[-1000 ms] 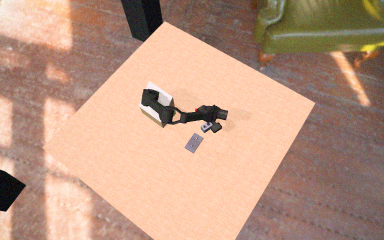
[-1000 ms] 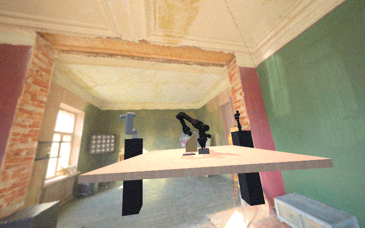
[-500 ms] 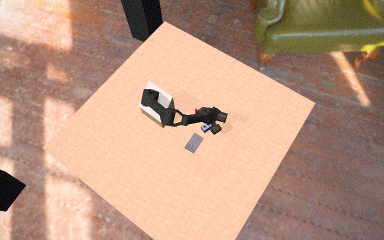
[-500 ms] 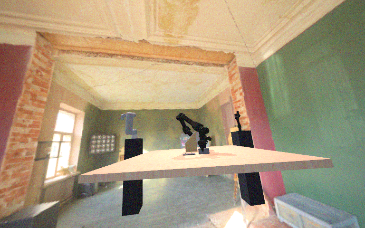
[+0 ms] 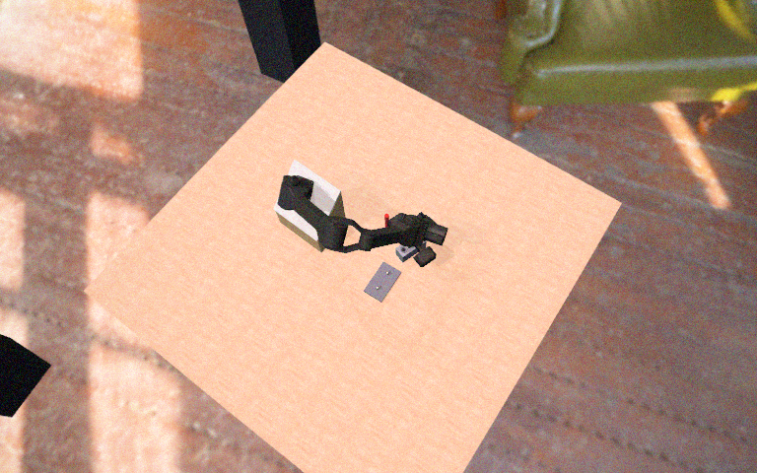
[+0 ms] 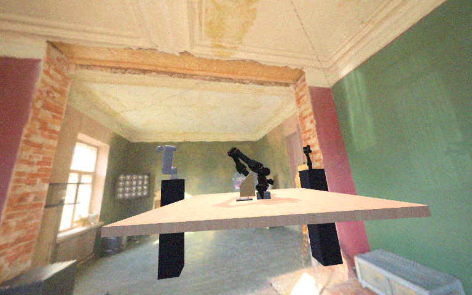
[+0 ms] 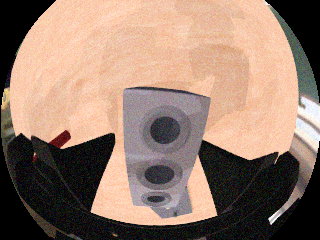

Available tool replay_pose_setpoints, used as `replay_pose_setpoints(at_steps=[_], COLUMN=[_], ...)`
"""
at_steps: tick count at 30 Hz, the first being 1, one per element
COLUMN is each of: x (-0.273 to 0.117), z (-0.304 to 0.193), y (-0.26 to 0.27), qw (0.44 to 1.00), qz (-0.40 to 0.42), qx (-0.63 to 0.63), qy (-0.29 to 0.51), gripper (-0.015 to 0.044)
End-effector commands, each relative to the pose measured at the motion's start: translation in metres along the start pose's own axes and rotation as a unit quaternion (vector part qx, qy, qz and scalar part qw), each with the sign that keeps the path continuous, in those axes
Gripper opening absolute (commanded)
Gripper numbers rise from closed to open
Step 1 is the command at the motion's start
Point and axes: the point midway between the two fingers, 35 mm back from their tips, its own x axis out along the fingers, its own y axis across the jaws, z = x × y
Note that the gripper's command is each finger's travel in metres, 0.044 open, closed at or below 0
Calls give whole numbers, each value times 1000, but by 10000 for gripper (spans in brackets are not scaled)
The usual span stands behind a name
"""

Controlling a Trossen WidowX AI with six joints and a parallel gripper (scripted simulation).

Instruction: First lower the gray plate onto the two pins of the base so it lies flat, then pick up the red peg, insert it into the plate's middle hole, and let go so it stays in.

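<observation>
The gray plate [image 5: 403, 251] [image 6: 267, 196] [image 7: 134, 107] is a thick block with three holes in a row and rests on the table beside the base. My gripper [image 6: 262, 193] [image 7: 157, 141] is open and low over the plate, with one finger on each side of it. In the wrist view, narrow gaps show between the fingers and the plate. The flat gray base [image 5: 372, 288] [image 6: 244, 199] [image 7: 185, 206] lies apart from the plate; its two pins show bare in the top view. The red peg [image 5: 386, 221] [image 7: 61, 140] stands upright behind the arm, partly hidden by a finger in the wrist view.
The arm's white and tan mount [image 5: 326, 196] [image 6: 247, 187] stands on the wooden table [image 5: 447, 362] [image 6: 313, 212] behind the base. The forearm passes over the table between the mount and the plate. Black pedestals [image 6: 171, 255] [image 6: 325, 245] stand beyond the table.
</observation>
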Motion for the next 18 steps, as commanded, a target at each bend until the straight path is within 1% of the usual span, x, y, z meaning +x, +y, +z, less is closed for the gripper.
replay_pose_setpoints(at_steps=[1,6,15,18], x=[0,0,0,-2], z=[0,0,0,0], y=[0,0,0,-1], qw=[1000,1000,1000,1000], qz=[-2,-2,-2,-3], qx=[-3,-3,-3,-1], qy=[1,1,1,1], gripper=[282,151,91,12])
